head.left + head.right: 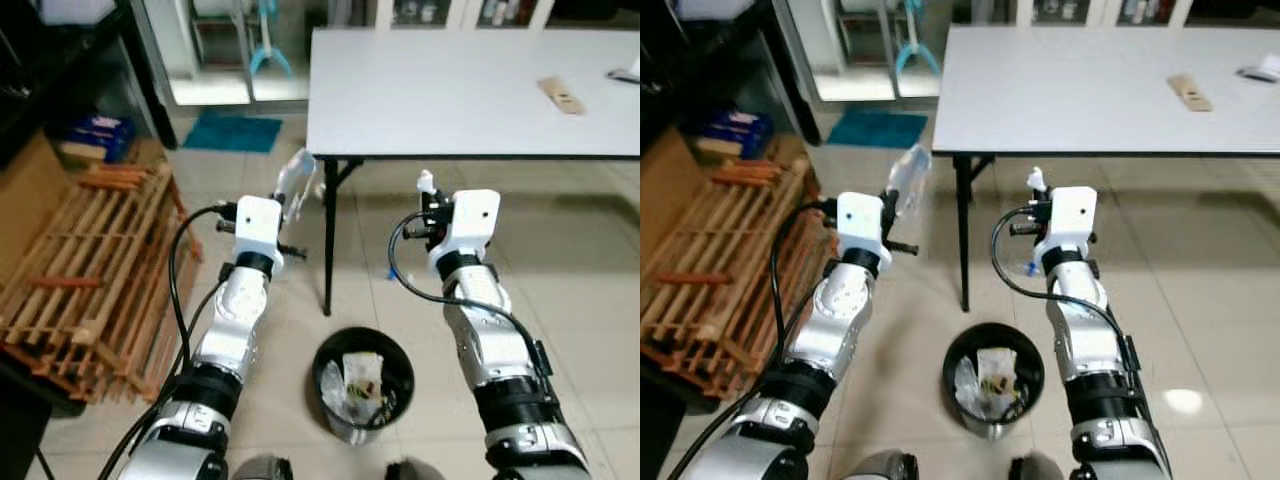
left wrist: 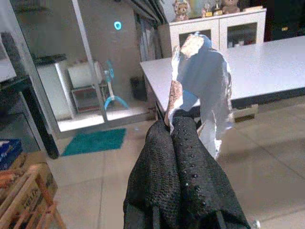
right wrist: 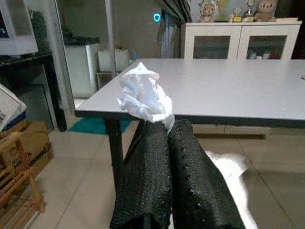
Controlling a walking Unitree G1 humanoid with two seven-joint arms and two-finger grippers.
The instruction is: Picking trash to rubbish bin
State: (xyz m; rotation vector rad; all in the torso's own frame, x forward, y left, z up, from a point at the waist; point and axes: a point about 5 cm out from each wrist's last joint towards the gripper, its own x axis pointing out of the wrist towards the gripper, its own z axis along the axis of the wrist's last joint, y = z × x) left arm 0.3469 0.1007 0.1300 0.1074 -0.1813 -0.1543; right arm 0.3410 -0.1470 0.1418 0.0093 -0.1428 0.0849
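Beyond the rubbish bin (image 1: 362, 385), trash is held in both raised grippers.

A crumpled silver wrapper (image 2: 202, 83) is pinched in the closed left gripper (image 2: 176, 125), and a ball of white paper (image 3: 143, 95) is clamped in the right gripper (image 3: 167, 128). Both are held before the white table (image 1: 470, 90), while the bin, holding trash, is stood on the tiled floor between the arms.

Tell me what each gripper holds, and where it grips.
Left gripper pinches the lower edge of a silvery wrapper. Right gripper pinches the bottom of a crumpled white tissue.
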